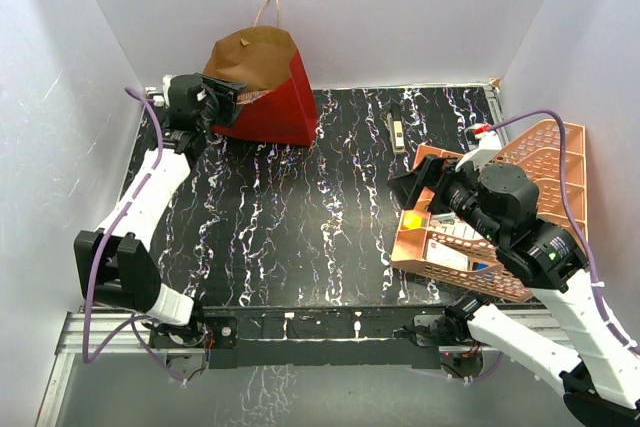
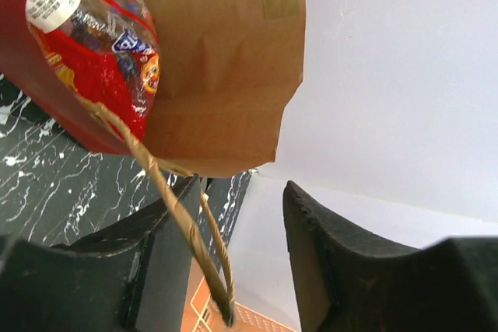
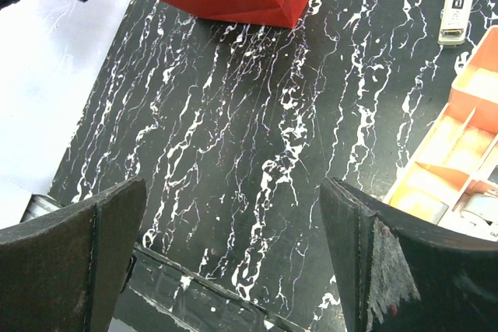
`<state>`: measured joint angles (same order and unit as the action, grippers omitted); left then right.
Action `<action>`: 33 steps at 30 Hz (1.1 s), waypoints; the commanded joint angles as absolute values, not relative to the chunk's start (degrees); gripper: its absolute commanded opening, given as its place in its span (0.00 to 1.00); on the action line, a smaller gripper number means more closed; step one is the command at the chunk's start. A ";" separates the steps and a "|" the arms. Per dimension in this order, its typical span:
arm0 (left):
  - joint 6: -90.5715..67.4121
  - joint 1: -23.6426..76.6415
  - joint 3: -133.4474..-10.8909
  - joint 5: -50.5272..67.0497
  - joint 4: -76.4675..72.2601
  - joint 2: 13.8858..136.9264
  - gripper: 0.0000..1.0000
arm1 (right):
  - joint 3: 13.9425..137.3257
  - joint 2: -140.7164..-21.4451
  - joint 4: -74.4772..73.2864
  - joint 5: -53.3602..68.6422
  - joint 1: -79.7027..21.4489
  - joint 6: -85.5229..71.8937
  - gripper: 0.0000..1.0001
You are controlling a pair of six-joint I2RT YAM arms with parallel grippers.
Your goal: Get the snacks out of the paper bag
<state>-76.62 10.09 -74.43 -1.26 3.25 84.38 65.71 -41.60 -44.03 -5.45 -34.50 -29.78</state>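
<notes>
Red paper bag [image 1: 280, 102] stands upright at the far left of a black, white-veined table [image 1: 300, 217]. Its brown kraft inside shows, and its mouth opens upward beside the left gripper [image 2: 243, 200], which sits right at the opening. From the left wrist, a shiny red packet [image 2: 97, 52] lies just inside the mouth, above and to the left of the fingers and apart from them. One tan cord handle [image 2: 183, 219] hangs from the bag's rim and runs down through the gap between the two fingers, close along the one on the left of that view. The jaws stand partly open with clear space between them, clamped on nothing; whether the cord touches a finger cannot be told. The packet carries a white label with fine black print and a blue patch with white lettering, both too small to read.

The right gripper [image 3: 229, 200] hovers well away on the right, by a peach lattice tray [image 1: 555, 162], its jaws spread wide and empty. A small yellow item [image 1: 411, 219] sits in the tray's near-left part. A slim black-and-cream tool [image 1: 397, 129] lies on the table between bag and tray; its markings are unreadable
</notes>
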 commanded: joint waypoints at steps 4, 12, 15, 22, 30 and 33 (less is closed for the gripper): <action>-75.93 9.03 -77.27 -4.45 1.12 84.50 0.15 | 66.53 -43.50 -40.79 -5.51 -34.89 -30.30 0.98; -70.51 6.41 -72.41 -1.40 4.04 74.97 0.00 | 62.99 -42.49 -38.60 -4.47 -34.88 -30.70 0.98; -69.83 5.99 -70.78 -1.72 7.48 70.21 0.00 | 62.71 -43.43 -38.44 -3.70 -34.89 -30.45 0.98; -68.10 5.10 -67.59 -0.48 13.65 59.20 0.00 | 62.06 -45.07 -37.15 -2.91 -34.88 -29.44 0.98; -65.74 5.03 -63.63 3.67 28.30 44.92 0.00 | 62.86 -52.83 -28.14 8.07 -34.90 -28.42 0.98; -66.66 5.08 -60.38 4.71 33.12 38.59 0.00 | 63.31 -57.49 -22.49 14.18 -34.98 -27.97 0.98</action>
